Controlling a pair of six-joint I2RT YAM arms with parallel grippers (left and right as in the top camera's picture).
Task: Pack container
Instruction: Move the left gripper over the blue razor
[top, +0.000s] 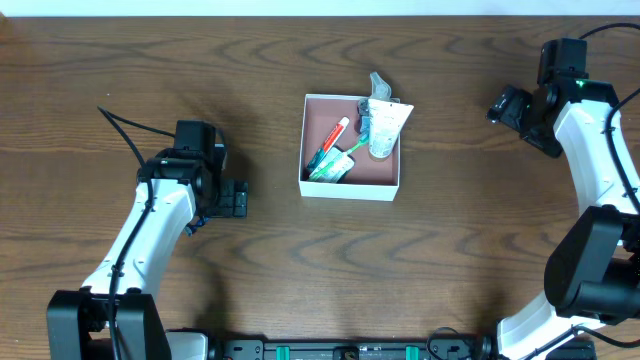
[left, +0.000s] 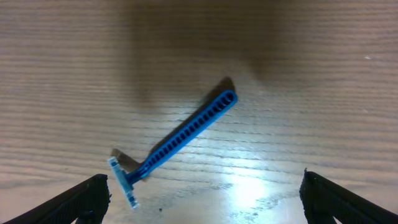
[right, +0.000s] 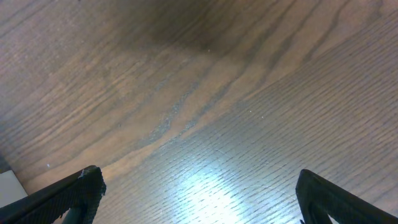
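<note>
**Container** (top: 349, 187): Stood mid-desk, a little nearer the far edge. It already held a white tube (top: 386, 128), a green toothbrush (top: 338, 158) and a few smaller pieces too tangled to name.

**Razor** (left: 180, 138): Blue, disposable. It lay flat on the bare wood between the container and the left edge, its head toward the wrist camera. Your arm hid part of it in the overhead view.

**Left gripper** (left: 203, 190): Hung directly over the razor with its fingers spread wide, touching nothing.

**Right gripper** (right: 199, 186): Sat near the far right corner, fingers spread, with only bare desk beneath.

**Step in hand**, as I judged it: picking up the razor, probably the last loose piece.

**Next move**: you would need to lower the left gripper and straddle the handle across its width. Turn the wrist if the diagonal lie demanded it, then close and carry toward the container.
</note>
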